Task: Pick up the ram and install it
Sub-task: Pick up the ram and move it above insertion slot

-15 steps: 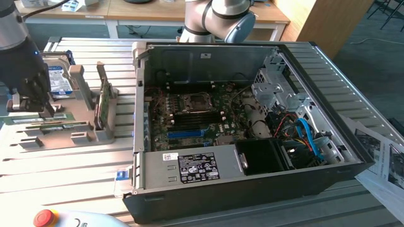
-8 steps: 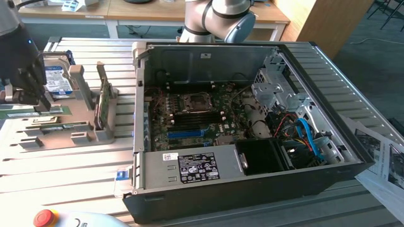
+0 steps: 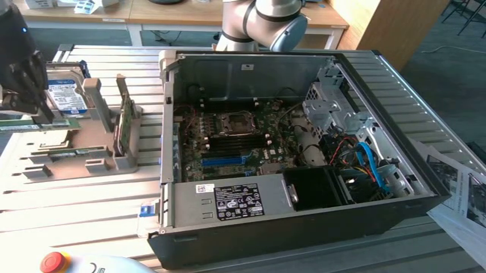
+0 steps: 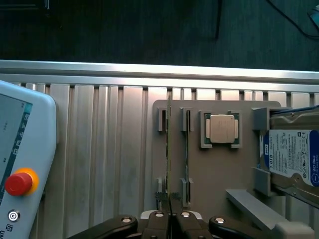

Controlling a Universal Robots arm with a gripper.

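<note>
The ram (image 4: pixel 169 149) is a thin green stick that I see edge-on in the wrist view. My gripper (image 4: pixel 170 200) is shut on it near its middle. It hangs just beside one slot of the grey holder tray (image 4: pixel 209 174). In the exterior view my gripper (image 3: pixel 42 116) is at the far left, over the tray (image 3: pixel 83 156). The green ram (image 3: pixel 31 124) lies level under the gripper. The open computer case (image 3: pixel 171 131) stands towards the exterior view's right. Dark memory slots (image 3: pixel 227 149) sit on its motherboard.
A second green stick (image 4: pixel 187 149) stands in the tray's other slot (image 3: pixel 122 122). A silver processor (image 4: pixel 223 128) and a hard drive (image 4: pixel 294 157) also rest on the tray. A pendant with a red stop button (image 4: pixel 19 183) lies on the slatted table. Papers (image 3: pixel 463 193) lie beside the case.
</note>
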